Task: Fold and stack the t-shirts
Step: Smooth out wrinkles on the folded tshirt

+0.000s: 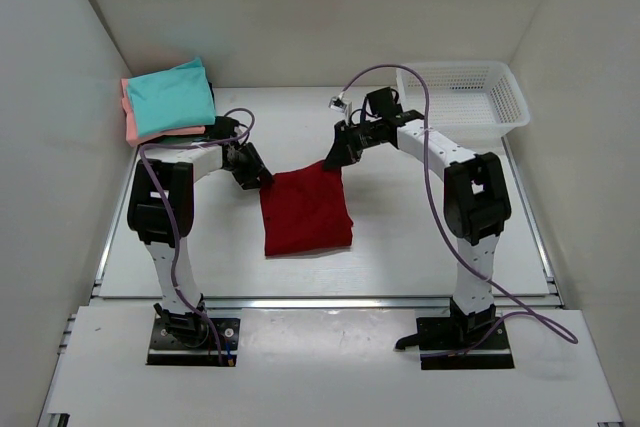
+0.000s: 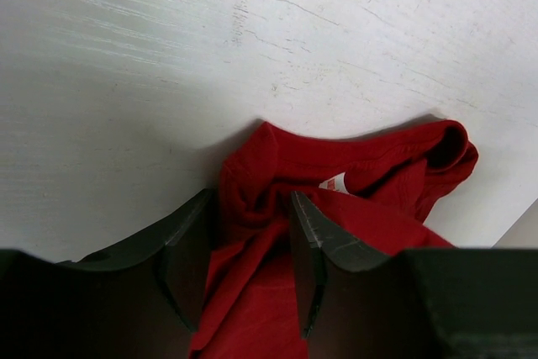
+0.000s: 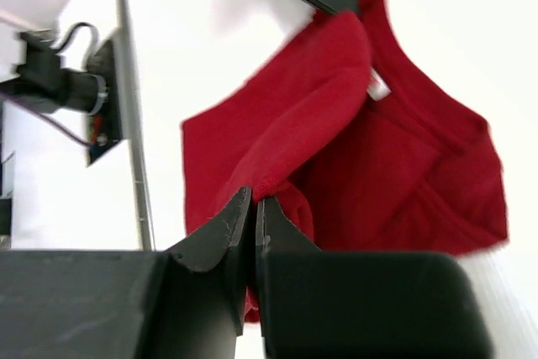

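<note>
Lying folded, the dark red t-shirt (image 1: 305, 212) bunches at its far corners.

We find bare worktop (image 1: 420, 247) to the right of the dark red t-shirt (image 1: 305, 212) and along its near edge. The stack of t-shirts (image 1: 170, 102) fills the far-left corner, just beside the left arm (image 1: 195, 157). The basket (image 1: 465, 92) blocks the far-right corner, and the strip between them lies free. Walls (image 1: 60, 147) close three sides. The left gripper (image 1: 265, 182) and right gripper (image 1: 330, 162), each at the red shirt's far edge, leave a narrow gap between them.
</note>
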